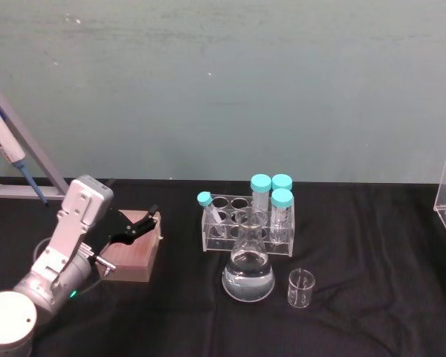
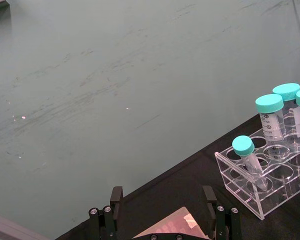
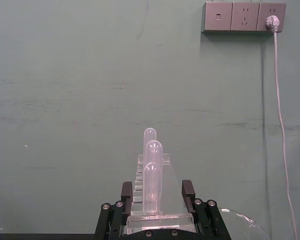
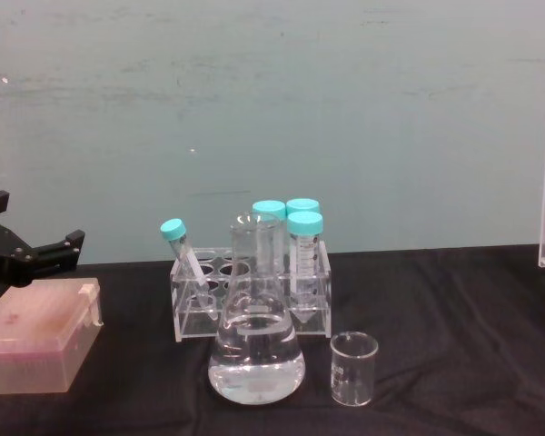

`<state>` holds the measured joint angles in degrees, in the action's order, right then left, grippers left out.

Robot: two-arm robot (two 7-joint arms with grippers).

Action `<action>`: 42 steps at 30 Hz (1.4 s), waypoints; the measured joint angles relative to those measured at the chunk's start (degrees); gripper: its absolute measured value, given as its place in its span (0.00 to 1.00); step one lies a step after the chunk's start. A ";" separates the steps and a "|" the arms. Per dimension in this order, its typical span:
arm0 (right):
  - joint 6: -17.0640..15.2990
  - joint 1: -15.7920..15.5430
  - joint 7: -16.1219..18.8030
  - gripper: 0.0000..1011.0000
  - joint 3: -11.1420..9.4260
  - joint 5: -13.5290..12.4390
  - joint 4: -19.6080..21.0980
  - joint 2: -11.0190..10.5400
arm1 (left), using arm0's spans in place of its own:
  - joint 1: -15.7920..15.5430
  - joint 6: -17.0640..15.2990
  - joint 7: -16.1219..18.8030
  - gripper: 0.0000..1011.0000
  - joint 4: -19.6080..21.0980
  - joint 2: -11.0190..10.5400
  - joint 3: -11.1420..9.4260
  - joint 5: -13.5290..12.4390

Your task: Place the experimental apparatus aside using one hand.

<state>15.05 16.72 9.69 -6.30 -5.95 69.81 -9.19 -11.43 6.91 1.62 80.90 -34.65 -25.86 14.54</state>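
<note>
While above pink box (image 1: 134,256), left gripper (image 1: 149,218), fingers (image 4: 54,247) apart

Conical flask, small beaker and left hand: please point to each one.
conical flask (image 1: 247,281), head view, liquid-filled belly.
small beaker (image 1: 300,290), head view, glass wall.
left hand (image 1: 149,219), head view, midway between its fingertips.

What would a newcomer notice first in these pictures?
First the conical flask of clear liquid at front centre, a small beaker to its right and a rack of teal-capped tubes behind. At left, the open left gripper hovers over a pinkish box. The right gripper is at a clear stand.
</note>
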 joint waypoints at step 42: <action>1.14 1.56 0.46 0.61 -0.42 -1.15 -3.25 -0.34 | 0.00 0.00 0.00 0.99 0.00 0.00 0.00 0.00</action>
<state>16.19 18.29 10.15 -6.72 -7.10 66.57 -9.53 -11.43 6.91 1.62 80.90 -34.65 -25.86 14.55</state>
